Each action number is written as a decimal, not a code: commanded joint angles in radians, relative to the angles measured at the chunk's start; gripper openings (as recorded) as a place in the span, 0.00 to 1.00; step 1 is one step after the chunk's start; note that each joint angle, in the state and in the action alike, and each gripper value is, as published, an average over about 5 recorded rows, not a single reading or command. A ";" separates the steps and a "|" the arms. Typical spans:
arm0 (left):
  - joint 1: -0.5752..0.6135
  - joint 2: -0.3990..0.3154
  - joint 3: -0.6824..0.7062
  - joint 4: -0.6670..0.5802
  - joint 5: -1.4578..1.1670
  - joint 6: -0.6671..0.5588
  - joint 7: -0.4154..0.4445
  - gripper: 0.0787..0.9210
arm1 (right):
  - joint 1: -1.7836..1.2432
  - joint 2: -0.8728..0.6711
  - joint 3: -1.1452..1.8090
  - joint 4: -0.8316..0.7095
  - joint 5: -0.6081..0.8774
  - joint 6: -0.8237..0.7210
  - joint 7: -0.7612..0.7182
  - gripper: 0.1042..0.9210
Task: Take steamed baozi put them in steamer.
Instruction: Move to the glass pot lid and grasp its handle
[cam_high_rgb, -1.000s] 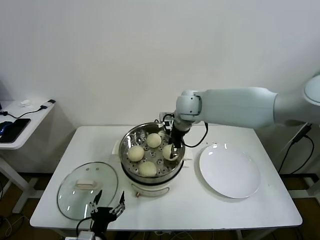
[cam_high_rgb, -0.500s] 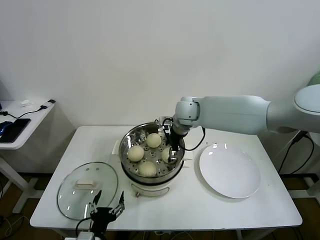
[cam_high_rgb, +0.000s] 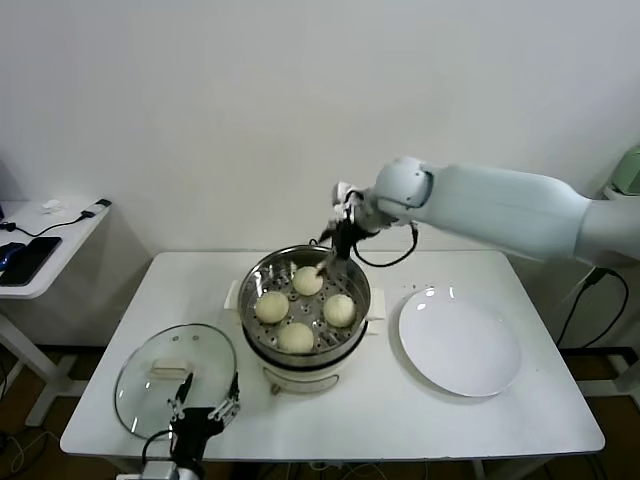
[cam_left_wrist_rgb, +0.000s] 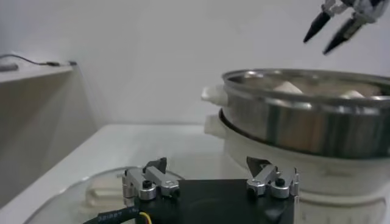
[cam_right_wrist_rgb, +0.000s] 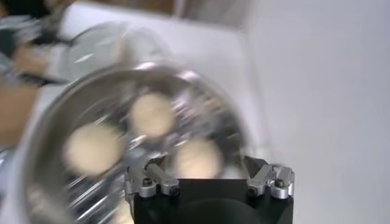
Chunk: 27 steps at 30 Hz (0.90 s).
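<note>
The steamer (cam_high_rgb: 262, 337) is a shiny steel pot on a white base at mid-table, and several cream-white baozi lie on its perforated tray, among them ones at the back (cam_high_rgb: 307, 281), the left (cam_high_rgb: 271, 306) and the right (cam_high_rgb: 339, 310). My right gripper (cam_high_rgb: 328, 258) hangs open and empty just above the pot's back rim. In the right wrist view its fingers (cam_right_wrist_rgb: 204, 164) frame a baozi (cam_right_wrist_rgb: 196, 157) below. My left gripper (cam_high_rgb: 205, 410) stands open at the table's front edge, over the near rim of the glass lid, empty (cam_left_wrist_rgb: 210, 167); the steamer (cam_left_wrist_rgb: 304, 115) rises beyond it.
A round glass lid (cam_high_rgb: 175, 375) with a white handle lies front left of the steamer. A flat white plate (cam_high_rgb: 460, 345), empty, sits to its right. A low side table (cam_high_rgb: 40, 240) with cables and a phone stands off the left edge.
My right gripper opened, left the baozi on the right side of the tray, and rose up and back above the pot's far rim. The left gripper shifted slightly.
</note>
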 joint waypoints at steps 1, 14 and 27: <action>-0.023 0.014 -0.014 0.000 -0.034 -0.025 -0.002 0.88 | -0.278 -0.279 0.522 0.098 -0.028 0.041 0.433 0.88; -0.085 0.028 -0.028 0.016 -0.008 0.000 0.036 0.88 | -1.437 -0.492 1.519 0.380 -0.201 0.205 0.594 0.88; -0.130 0.042 -0.068 0.079 0.180 -0.089 0.015 0.88 | -2.021 -0.078 1.946 0.398 -0.419 0.535 0.567 0.88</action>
